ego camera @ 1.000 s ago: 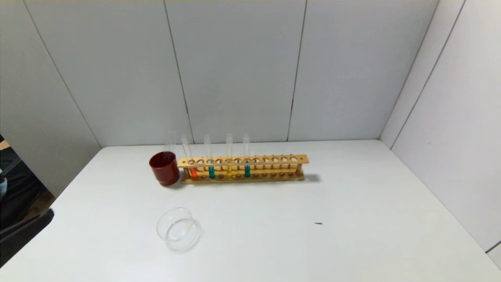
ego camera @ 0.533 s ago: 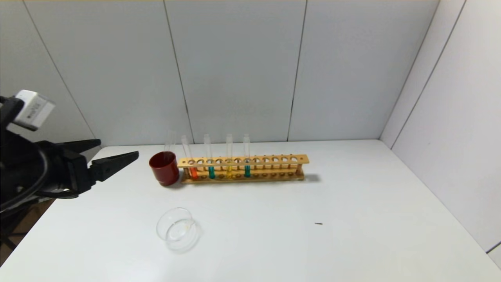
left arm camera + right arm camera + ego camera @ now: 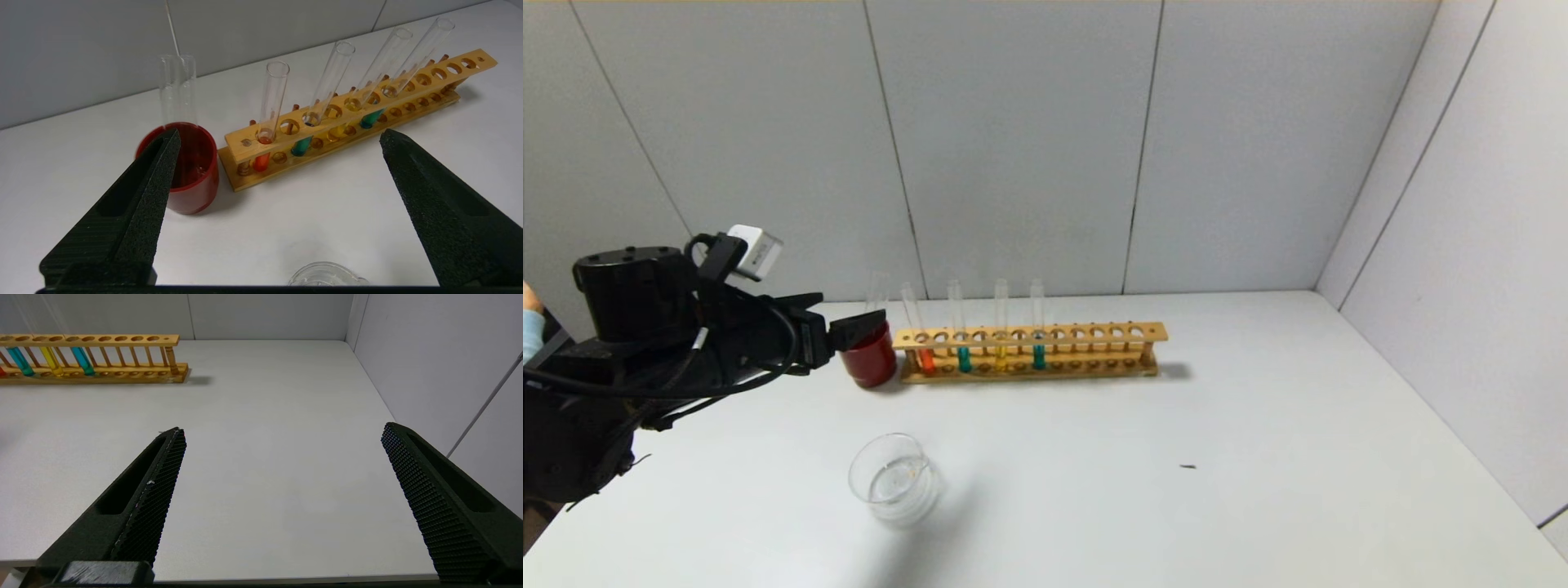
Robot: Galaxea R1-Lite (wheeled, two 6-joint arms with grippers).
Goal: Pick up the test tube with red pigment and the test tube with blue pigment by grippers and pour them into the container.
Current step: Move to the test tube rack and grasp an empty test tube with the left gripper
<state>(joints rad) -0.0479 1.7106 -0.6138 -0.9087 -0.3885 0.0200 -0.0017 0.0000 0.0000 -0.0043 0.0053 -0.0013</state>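
The step in hand looked like the reach for the slim clear glass test tube with orange-red liquid (image 3: 271,107), and doing it well would call for the left gripper (image 3: 278,136) to come in level with the bare glass above the long pale wooden rack (image 3: 359,104), close gently on it, and lift straight up so the tube did not bind in its hole; the opaque dark red cup (image 3: 189,165) standing just beside that end of the rack, with empty clear tubes in it, left little room on that side and could be knocked. The left gripper's black pointed fingers were spread wide and held nothing; in the head view it (image 3: 856,328) hung in front of the red cup, near the rack's left end, the red tube (image 3: 916,331) just beyond, apart from it. The slim clear tube with teal-blue liquid (image 3: 959,331) stood next along, then a yellow one and a second teal one. The small clear glass beaker (image 3: 894,478) sat on the white table (image 3: 1258,457) nearer the robot. The right gripper (image 3: 282,433), also spread and empty, hovered well apart from the rack
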